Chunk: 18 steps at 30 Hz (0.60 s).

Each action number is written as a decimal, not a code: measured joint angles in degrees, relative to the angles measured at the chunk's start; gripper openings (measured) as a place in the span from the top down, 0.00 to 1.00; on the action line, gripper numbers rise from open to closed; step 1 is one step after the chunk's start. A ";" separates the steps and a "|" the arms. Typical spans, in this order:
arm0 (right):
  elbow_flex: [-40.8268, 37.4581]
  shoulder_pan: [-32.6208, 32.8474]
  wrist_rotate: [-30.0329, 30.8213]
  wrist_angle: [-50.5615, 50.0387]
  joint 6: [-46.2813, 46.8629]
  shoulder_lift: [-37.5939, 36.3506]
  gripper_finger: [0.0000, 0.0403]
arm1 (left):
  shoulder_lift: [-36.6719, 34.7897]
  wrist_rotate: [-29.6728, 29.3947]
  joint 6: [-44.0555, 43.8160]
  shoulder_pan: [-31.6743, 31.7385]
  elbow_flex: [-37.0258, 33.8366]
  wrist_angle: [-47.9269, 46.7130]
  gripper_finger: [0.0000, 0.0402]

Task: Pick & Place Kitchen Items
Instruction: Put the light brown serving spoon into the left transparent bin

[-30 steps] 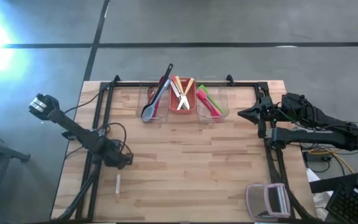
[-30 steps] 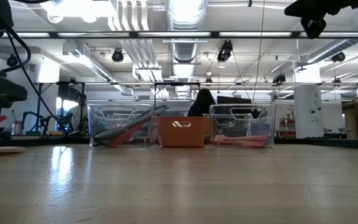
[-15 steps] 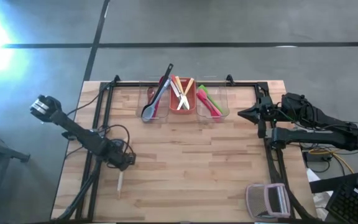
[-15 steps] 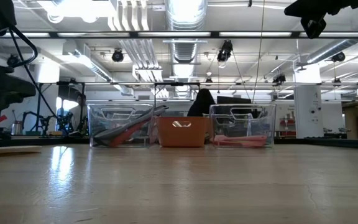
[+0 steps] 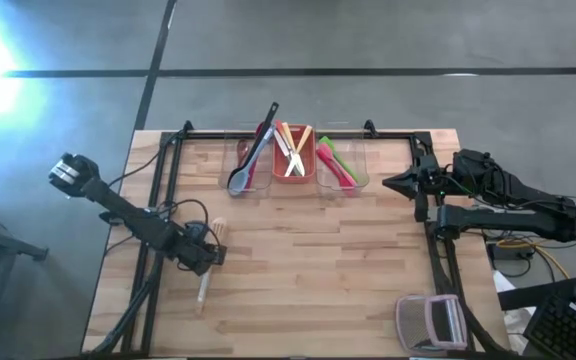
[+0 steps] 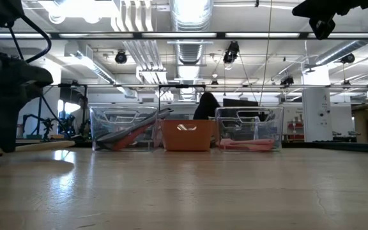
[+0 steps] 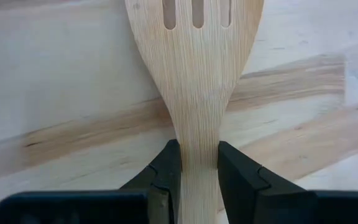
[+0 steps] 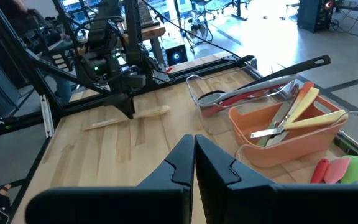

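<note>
A pale wooden slotted spatula (image 5: 208, 270) is over the table's left part, with its head (image 5: 218, 228) toward the far edge and its handle end (image 5: 203, 297) toward the near edge. My left gripper (image 5: 201, 257) is shut on it. The spatula also shows in the left wrist view (image 7: 194, 81), the right wrist view (image 8: 126, 118) and the low view (image 6: 30, 147). My right gripper (image 5: 393, 183) is shut on nothing and held high at the table's right (image 8: 194, 155). My left gripper pinches the spatula's neck (image 7: 197, 163), just below the slotted head, between its two fingers, one on each narrow edge. The fingers come steeply from above and lie across the handle. The spatula is nearly level and low over the table; whether it hangs clear I cannot tell.
Three bins stand in a row at the far edge: a clear one (image 5: 251, 160) with a grey spoon and black tongs, a red one (image 5: 293, 155) with pale sticks, and a clear one (image 5: 343, 165) with pink and green utensils. A grey-and-pink gadget (image 5: 431, 322) sits near right.
My left gripper has rolled and tipped at the wrist and shifted slightly toward the table's right, staying shut on the spatula. The spatula has turned about with it: its head now shows on the gripper's far side, and its handle end has swung right.
</note>
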 joint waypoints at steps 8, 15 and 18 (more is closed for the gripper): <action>0.00 0.00 0.01 0.00 0.00 0.01 0.98 | -0.04 -2.21 2.52 -0.04 0.00 1.97 0.79; 0.00 -0.02 0.02 0.00 0.00 0.01 0.98 | -0.96 -5.96 3.64 -0.05 0.00 2.62 0.79; 0.00 0.00 0.00 -0.01 0.00 0.00 0.98 | -2.13 -7.76 4.45 -0.07 0.00 2.69 0.79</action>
